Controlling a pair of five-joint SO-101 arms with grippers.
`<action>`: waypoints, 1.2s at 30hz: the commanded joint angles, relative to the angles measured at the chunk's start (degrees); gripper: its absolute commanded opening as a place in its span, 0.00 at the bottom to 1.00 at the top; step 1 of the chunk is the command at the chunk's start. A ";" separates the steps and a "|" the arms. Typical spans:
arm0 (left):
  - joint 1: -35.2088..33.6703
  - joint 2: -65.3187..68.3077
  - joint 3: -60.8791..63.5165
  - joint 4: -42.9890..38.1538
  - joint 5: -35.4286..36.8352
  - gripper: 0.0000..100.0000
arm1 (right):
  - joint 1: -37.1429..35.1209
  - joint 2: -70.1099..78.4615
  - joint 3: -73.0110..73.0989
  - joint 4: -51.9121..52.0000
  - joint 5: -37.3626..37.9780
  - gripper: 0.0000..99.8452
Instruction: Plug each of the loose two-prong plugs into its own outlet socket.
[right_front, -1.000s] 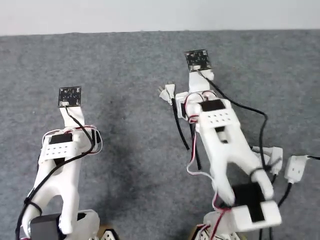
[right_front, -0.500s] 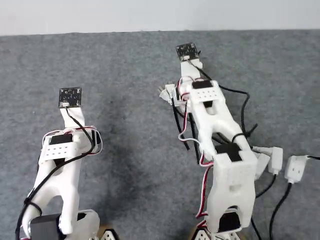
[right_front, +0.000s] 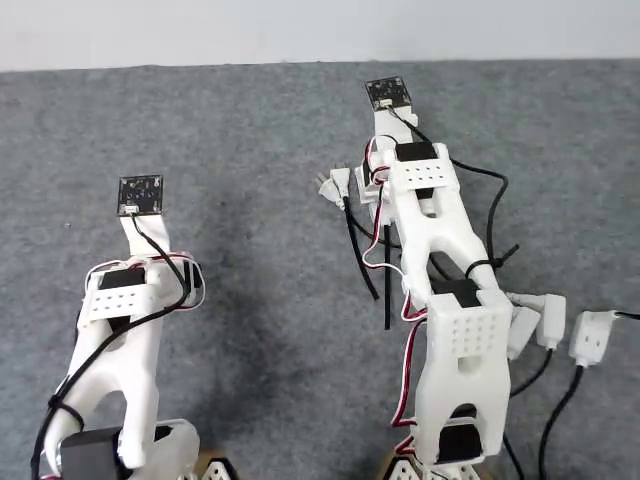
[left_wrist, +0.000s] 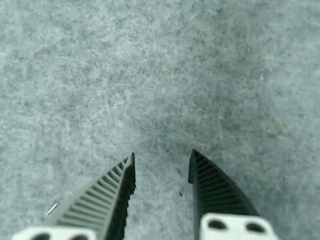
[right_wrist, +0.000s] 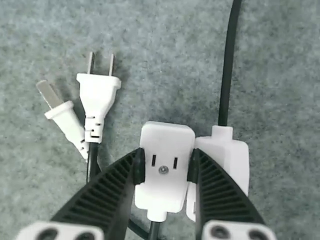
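Two white two-prong plugs lie side by side on the grey carpet, the larger one (right_wrist: 98, 100) and the smaller one (right_wrist: 62, 118), each on a black cable. In the high view the plugs (right_front: 335, 183) lie just left of the right arm (right_front: 425, 200). My right gripper (right_wrist: 165, 156) is shut on a white outlet socket (right_wrist: 165, 172), a finger pressed against each side, its slots facing the camera. A second white socket (right_wrist: 225, 157) lies against it. My left gripper (left_wrist: 162, 157) hangs open over bare carpet, far from the plugs.
Two more white sockets (right_front: 548, 318) (right_front: 592, 335) on black cables lie at the near right. Black cables (right_front: 360, 250) trail from the plugs under the right arm. The left arm (right_front: 125, 320) stands at the near left.
The right arm has stretched out farther from its base, its elbow dropping and its wrist shifting slightly above the sockets. The left arm and the plugs have stayed put.
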 joint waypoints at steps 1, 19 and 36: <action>-0.44 -0.18 -0.31 -1.23 -0.70 0.17 | 2.24 -2.42 -2.90 0.40 0.70 0.14; -0.44 -0.18 -0.31 -1.23 -0.79 0.17 | -3.91 1.89 -2.29 6.64 14.59 0.16; -0.44 -0.18 -0.22 -1.23 -5.01 0.17 | -4.35 -1.63 -3.60 12.62 12.04 0.02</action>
